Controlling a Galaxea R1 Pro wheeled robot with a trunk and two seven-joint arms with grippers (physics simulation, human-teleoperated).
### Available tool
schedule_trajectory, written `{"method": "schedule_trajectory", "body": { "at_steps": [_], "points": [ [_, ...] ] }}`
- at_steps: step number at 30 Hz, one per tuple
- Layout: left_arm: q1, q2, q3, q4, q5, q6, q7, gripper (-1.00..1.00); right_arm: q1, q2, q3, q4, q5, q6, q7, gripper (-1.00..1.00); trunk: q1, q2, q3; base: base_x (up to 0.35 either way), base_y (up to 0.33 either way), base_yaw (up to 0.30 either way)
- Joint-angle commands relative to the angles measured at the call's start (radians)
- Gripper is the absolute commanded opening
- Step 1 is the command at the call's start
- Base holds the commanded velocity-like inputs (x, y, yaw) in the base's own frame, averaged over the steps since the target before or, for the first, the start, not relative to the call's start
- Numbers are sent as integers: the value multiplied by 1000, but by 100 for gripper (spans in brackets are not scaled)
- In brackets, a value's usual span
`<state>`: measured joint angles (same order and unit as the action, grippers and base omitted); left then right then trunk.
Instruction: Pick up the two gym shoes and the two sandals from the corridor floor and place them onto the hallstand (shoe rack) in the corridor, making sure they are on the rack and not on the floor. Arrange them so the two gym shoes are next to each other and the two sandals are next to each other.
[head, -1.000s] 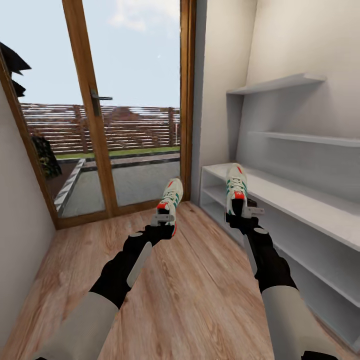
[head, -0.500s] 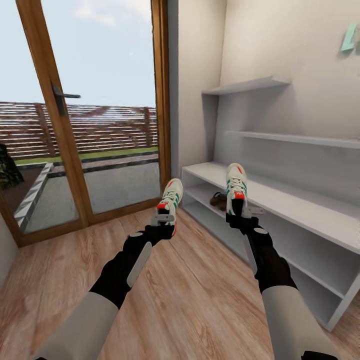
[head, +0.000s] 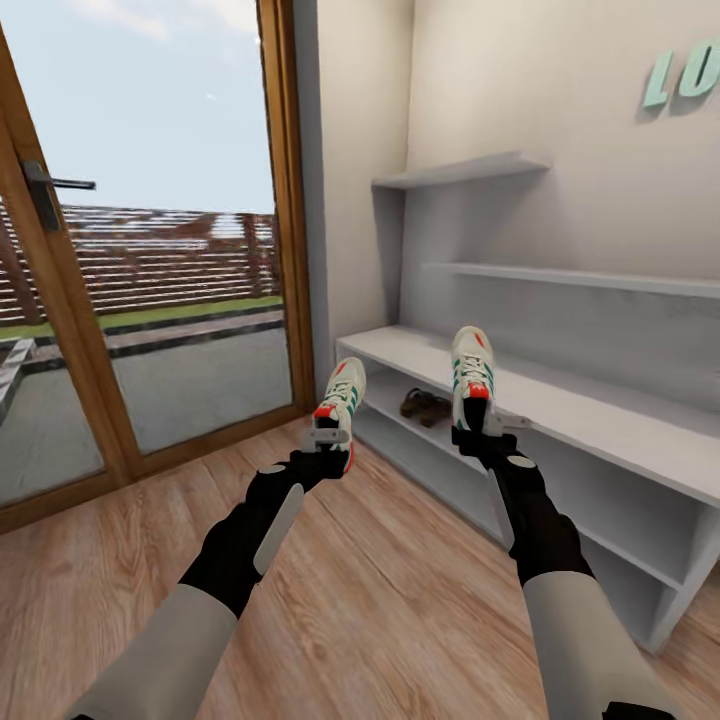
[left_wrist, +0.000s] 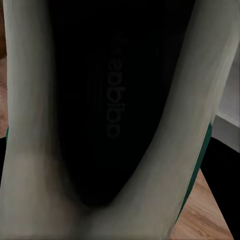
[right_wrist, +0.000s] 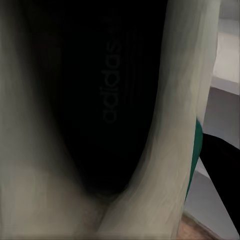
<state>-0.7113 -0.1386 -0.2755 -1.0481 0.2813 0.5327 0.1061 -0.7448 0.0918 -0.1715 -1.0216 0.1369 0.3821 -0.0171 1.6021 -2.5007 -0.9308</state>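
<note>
Above the floor (head: 380, 600), left gripper (head: 327, 437) clamped on one gym shoe (head: 340, 398), right gripper (head: 487, 428) clamped on the other shoe (head: 472, 375), both toe-up and apart. Up close at each wrist, dark insole and pale collar. Beyond, at the right wall, grey rack (head: 600, 420), with sandals (head: 424, 405) inside its upper cubby.

view swung right, sandals (head: 424, 405) revealed

Both gym shoes (head: 340, 400) (head: 472, 377): white uppers, green side stripes, red-orange tongue accents, white laces; the interior is black in the wrist views. Hallstand (head: 600, 420): uniform light grey. Sandals (head: 424, 405): dark brown; corridor floor (head: 400, 600): warm brown wood grain.
</note>
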Motion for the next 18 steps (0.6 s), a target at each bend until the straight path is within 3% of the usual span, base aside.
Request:
{"method": "schedule_trajectory", "body": {
  "at_steps": [1,6,13,18],
  "points": [
    [-1,1,-2,-2,11,4,9,-100,-1,1,-2,-2,10,6,2,-100,0,0,-1,230,271,-40],
    [-1,1,-2,-2,12,4,9,-100,-1,1,-2,-2,10,6,2,-100,0,0,-1,205,283,-65],
    [-1,1,-2,-2,11,4,9,-100,-1,0,-2,-2,10,6,2,-100,0,0,-1,177,277,-253],
    [-1,1,-2,-2,11,4,9,-100,-1,1,-2,-2,10,6,2,-100,0,0,-1,135,133,-266]
  ]
}}
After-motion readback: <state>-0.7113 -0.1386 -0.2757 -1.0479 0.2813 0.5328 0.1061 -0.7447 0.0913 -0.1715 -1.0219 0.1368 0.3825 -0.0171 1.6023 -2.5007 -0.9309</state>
